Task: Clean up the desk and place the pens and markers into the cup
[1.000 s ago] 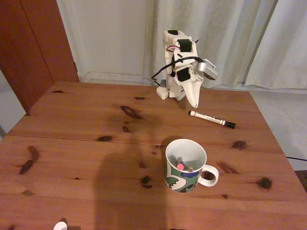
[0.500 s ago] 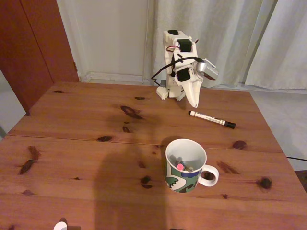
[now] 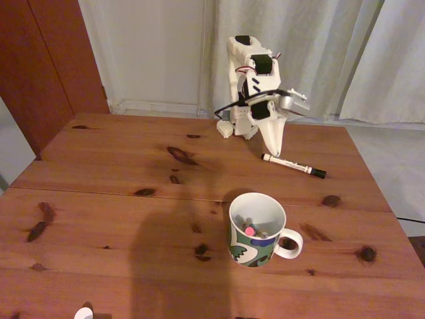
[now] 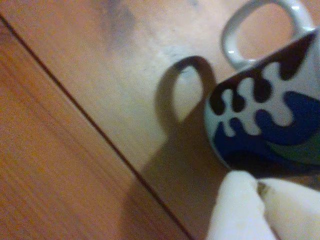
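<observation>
1. Fixed view: desk (image 3: 99, 173), reddish-brown pine with dark knots and a seam across.
2. Cup (image 3: 255, 229) at 5 o'clock of desk centre, handle pointing to 3 o'clock; marker ends stand inside (one pink).
3. Gripper (image 3: 273, 149) at 12 o'clock from the cup, tip pointing down, fingers seemingly closed together, gripping nothing.
4. White marker (image 3: 293, 165) with black cap lies flat, its white end just beside the gripper tip.
5. Wrist view: cup (image 4: 270, 110) near fingertips (image 4: 240, 210).

No legible text, brand, number or sign anywhere. Dark print along the white marker (image 3: 291, 165), too small to read. Pattern only on the cup (image 3: 255, 229), no lettering.
</observation>
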Robot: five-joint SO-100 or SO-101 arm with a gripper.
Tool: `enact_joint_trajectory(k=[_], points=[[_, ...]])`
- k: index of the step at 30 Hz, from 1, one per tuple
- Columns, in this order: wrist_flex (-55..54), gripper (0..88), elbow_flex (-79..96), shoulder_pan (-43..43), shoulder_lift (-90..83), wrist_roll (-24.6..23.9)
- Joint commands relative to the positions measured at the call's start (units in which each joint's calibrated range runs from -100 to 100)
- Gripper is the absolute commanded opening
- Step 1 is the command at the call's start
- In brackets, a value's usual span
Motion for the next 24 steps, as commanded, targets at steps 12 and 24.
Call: enact_joint_trajectory(k=[12, 24], points=[[0.14, 0.9, -3.71, -3.11, 12.65, -0.15], [7.54, 0.8, -3.80, -5.93, 16.78, -0.25]])
